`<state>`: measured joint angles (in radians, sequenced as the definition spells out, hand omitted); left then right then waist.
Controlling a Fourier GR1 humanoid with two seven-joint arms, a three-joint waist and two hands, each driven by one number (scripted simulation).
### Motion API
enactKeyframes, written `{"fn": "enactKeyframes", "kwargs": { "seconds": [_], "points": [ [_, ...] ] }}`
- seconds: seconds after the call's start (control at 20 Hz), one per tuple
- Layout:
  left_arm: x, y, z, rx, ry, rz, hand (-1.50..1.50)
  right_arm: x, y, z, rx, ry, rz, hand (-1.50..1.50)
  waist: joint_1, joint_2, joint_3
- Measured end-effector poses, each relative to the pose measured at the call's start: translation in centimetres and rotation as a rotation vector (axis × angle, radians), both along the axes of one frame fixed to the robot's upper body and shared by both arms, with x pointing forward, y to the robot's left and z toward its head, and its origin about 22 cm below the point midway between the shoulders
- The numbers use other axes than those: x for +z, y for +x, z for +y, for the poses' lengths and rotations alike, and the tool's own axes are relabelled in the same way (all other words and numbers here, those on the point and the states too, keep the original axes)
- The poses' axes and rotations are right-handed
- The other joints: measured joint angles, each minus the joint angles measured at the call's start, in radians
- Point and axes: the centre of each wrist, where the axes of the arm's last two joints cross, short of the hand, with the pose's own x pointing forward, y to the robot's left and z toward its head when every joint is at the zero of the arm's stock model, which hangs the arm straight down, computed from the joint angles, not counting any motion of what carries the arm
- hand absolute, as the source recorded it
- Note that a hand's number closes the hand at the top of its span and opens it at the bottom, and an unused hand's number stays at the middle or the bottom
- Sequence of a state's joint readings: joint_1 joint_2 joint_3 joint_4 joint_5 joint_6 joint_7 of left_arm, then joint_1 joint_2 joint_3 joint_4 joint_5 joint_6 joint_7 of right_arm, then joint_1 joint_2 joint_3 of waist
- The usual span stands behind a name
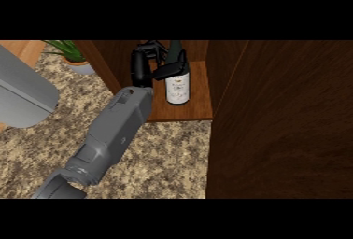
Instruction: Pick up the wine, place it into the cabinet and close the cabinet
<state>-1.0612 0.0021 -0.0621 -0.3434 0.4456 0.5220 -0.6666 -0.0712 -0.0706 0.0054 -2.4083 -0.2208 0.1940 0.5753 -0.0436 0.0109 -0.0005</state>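
The wine bottle [178,88], dark glass with a white label, stands upright on the wooden floor of the open cabinet [198,110]. My left hand [141,65] reaches in from the lower left and sits against the bottle's left side. Its thumb crosses the bottle's shoulder and its fingers curl round behind the neck, so it is shut on the bottle. The top of the neck is cut off by the upper edge of the view. My right hand shows nowhere.
The open cabinet door [289,121], a large dark wooden panel, fills the right side. A potted plant [69,52] stands at the back left. A big grey object [24,95] sits at the left edge. Speckled countertop [172,154] lies in front of the cabinet.
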Motion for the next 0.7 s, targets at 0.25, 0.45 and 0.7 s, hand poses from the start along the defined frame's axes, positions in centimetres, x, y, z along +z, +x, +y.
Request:
{"fn": "enactKeyframes", "kwargs": {
  "seconds": [0.25, 0.45, 0.7],
  "points": [
    [-0.07, 0.14, 0.07, -0.013, -0.078, 0.024, 1.50, -0.17, 0.08, 0.02, 0.003, 0.005, 0.003, -1.50, -0.004, -0.005, 0.003],
    [-0.15, 0.24, 0.19, -0.019, -0.109, 0.016, 1.50, 0.31, 0.29, 0.09, 0.005, 0.003, -0.007, -1.50, -0.010, -0.007, 0.006],
    [-0.30, 0.37, 0.28, -0.009, -0.120, 0.021, 1.50, 0.07, 0.13, 0.33, 0.024, 0.006, -0.001, -1.50, -0.014, -0.005, 0.006]
  ]
}}
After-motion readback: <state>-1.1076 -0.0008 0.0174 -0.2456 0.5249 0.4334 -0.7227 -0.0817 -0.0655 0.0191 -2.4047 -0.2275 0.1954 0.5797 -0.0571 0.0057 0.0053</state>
